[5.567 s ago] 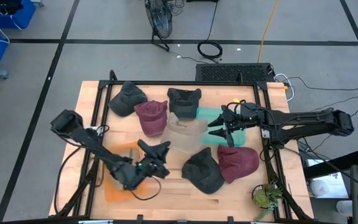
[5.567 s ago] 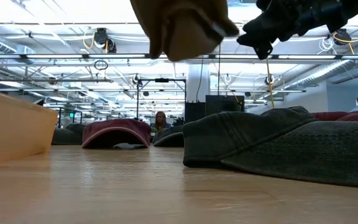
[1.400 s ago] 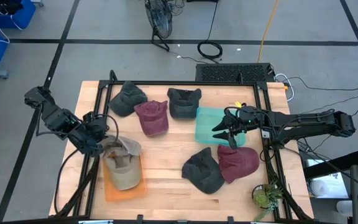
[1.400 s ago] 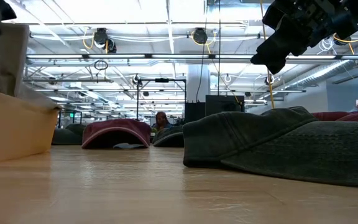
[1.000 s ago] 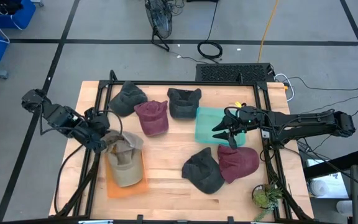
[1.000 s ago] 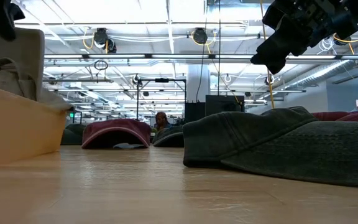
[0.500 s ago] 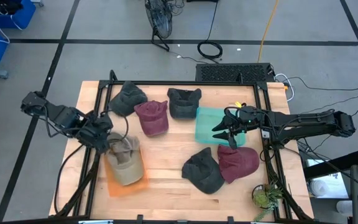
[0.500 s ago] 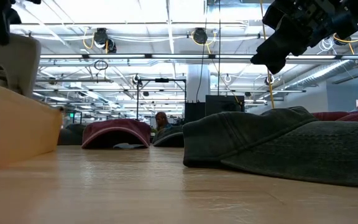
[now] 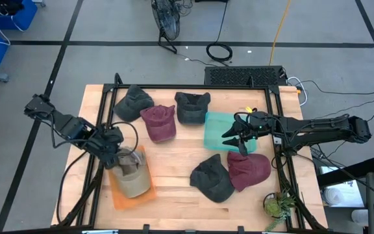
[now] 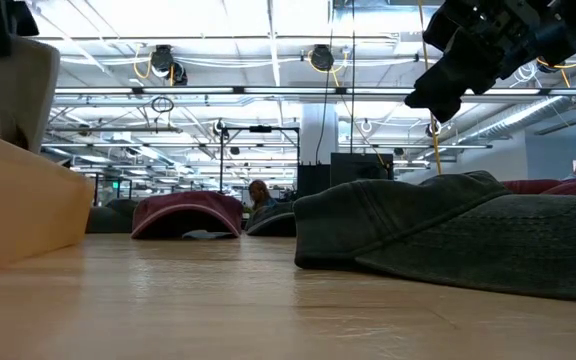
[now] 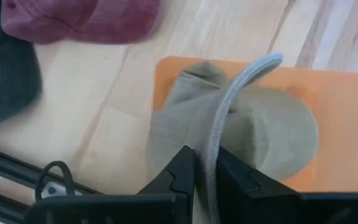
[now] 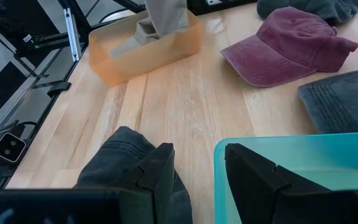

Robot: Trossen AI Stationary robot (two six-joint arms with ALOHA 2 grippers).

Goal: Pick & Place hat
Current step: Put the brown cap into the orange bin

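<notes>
A khaki cap (image 9: 134, 179) sits with its crown in an orange bin (image 9: 123, 200) at the table's near left. My left gripper (image 9: 117, 151) is just above the bin's far end, shut on the cap. In the left wrist view the cap (image 11: 272, 130) fills most of the bin (image 11: 340, 112). In the low view the cap's raised part (image 10: 23, 70) stands above the bin wall (image 10: 18, 210). My right gripper (image 9: 232, 138) hovers open over the teal bin (image 9: 213, 129) and touches nothing. My left gripper pinches the cap's brim (image 11: 219, 118) between its two fingers (image 11: 182, 168), which come from above, slanting down. The brim shows edge-on and curves up away from the fingers. The cap's crown (image 11: 284, 143) rests in the orange bin.
Other caps lie on the table: maroon (image 9: 159, 121), dark grey (image 9: 133, 102) and dark (image 9: 192, 106) at the far side, dark (image 9: 213, 177) and maroon (image 9: 249, 169) near the right. A small plant (image 9: 278, 205) stands at the near right corner. Black frame rails border the table.
My left gripper has moved toward the table's left, still shut on the cap's brim. The cap has gone with it and come down from the air into the orange bin.
</notes>
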